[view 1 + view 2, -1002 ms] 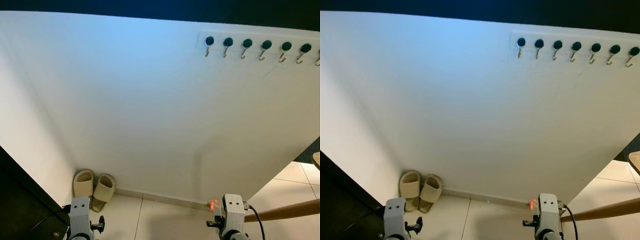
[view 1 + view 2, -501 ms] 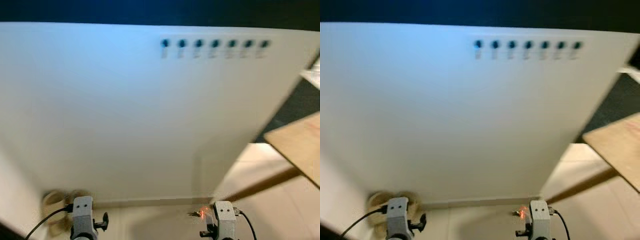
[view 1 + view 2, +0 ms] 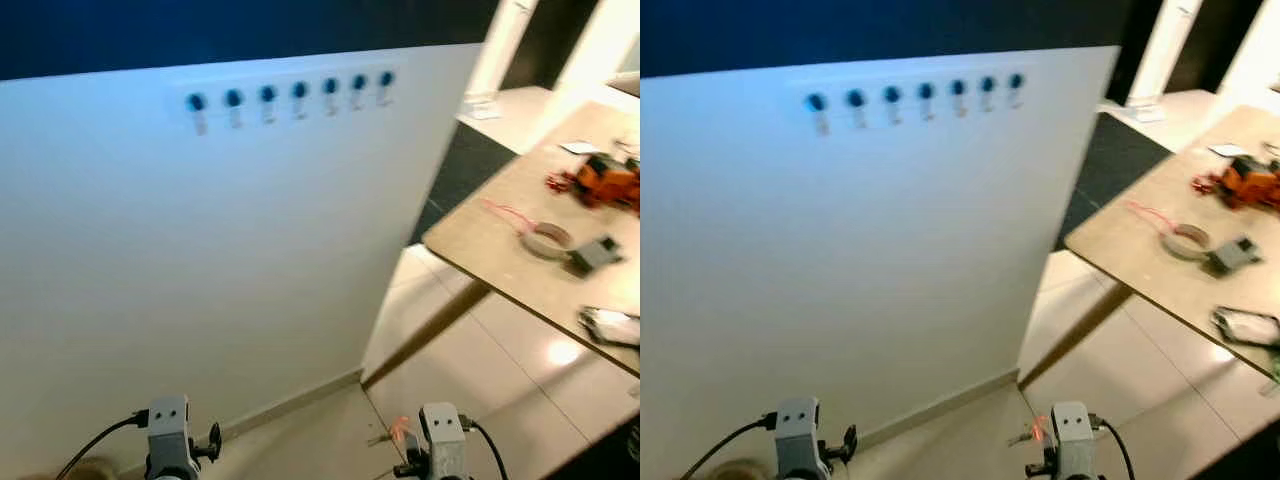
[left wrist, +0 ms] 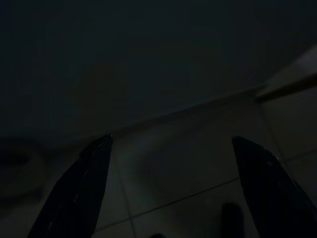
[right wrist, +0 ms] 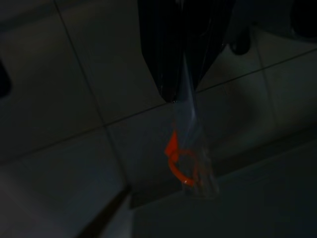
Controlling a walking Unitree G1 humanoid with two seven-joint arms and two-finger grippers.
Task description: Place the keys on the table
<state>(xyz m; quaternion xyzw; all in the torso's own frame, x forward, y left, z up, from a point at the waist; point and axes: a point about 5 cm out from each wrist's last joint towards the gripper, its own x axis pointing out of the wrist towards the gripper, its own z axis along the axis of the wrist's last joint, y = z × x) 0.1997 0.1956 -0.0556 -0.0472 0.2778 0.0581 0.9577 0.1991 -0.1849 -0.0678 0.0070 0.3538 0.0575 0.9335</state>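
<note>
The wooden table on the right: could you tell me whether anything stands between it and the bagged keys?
Nothing visible does. The right end effector holds the clear plastic bag with the orange key ring over bare tiled floor, and the wooden table lies ahead to the right.

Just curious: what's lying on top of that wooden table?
On the table lie a tape roll, a grey gadget, an orange toy and a paper. Its far side is cut off.

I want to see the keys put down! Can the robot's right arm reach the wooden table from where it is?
Probably not yet. The right gripper hangs low over the floor tiles, pinching the bagged keys, while the table sits higher and off to the robot's right. Open floor lies between, so stepping closer should work.
</note>
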